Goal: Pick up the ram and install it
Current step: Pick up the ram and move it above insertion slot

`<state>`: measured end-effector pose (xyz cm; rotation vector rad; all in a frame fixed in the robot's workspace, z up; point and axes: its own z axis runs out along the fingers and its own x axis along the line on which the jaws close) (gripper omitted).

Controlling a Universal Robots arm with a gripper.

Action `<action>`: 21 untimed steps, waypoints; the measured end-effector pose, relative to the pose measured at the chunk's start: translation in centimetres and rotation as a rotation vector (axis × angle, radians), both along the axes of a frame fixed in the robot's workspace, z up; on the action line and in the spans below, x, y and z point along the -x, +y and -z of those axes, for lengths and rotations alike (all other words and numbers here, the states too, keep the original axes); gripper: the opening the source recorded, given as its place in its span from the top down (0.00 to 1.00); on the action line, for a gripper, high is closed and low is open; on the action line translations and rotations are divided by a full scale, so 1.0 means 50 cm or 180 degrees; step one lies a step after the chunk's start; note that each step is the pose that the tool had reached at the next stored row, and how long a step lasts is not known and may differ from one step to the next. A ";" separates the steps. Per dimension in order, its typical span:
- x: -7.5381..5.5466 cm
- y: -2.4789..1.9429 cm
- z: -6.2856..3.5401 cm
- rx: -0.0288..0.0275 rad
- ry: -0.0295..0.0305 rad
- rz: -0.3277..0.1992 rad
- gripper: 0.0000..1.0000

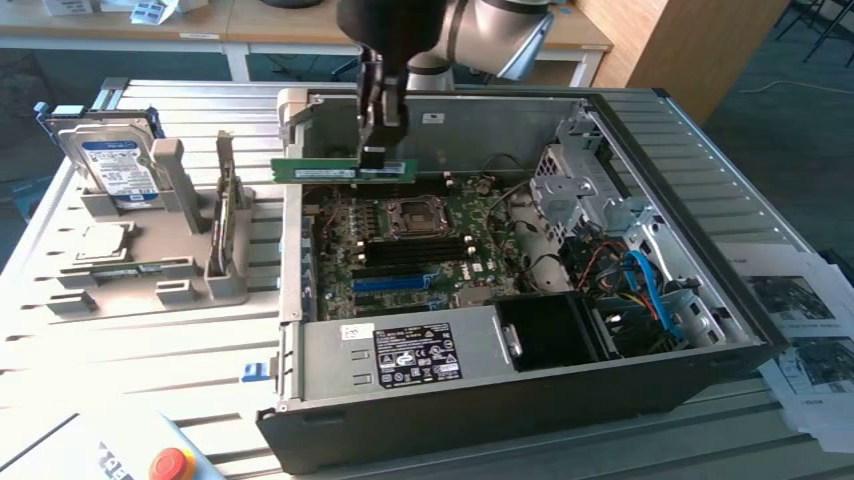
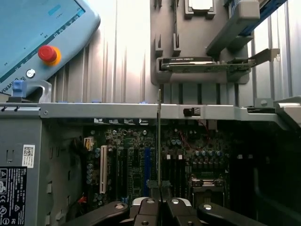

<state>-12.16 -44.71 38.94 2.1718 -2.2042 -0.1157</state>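
Observation:
The ram (image 1: 344,169) is a long green stick with a pale label strip, held level in the air above the far side of the open computer case (image 1: 507,385). My gripper (image 1: 375,152) is shut on its upper edge near one end. In the wrist view the ram (image 2: 159,141) appears edge-on as a thin vertical line between the fingers (image 2: 151,207), over the motherboard (image 2: 141,165). The dark memory slots (image 1: 400,252) lie on the motherboard (image 1: 414,245) below and nearer than the stick.
A grey holder (image 1: 147,250) at the exterior view's left carries a silver hard drive (image 1: 114,165) and a dark expansion card (image 1: 227,215). A pendant with a red button (image 1: 167,463) lies at the near corner. Paper sheets (image 1: 807,330) lie at the right.

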 end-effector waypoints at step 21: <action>-0.120 -0.0038 0.000 0.0000 0.0013 0.0000 0.88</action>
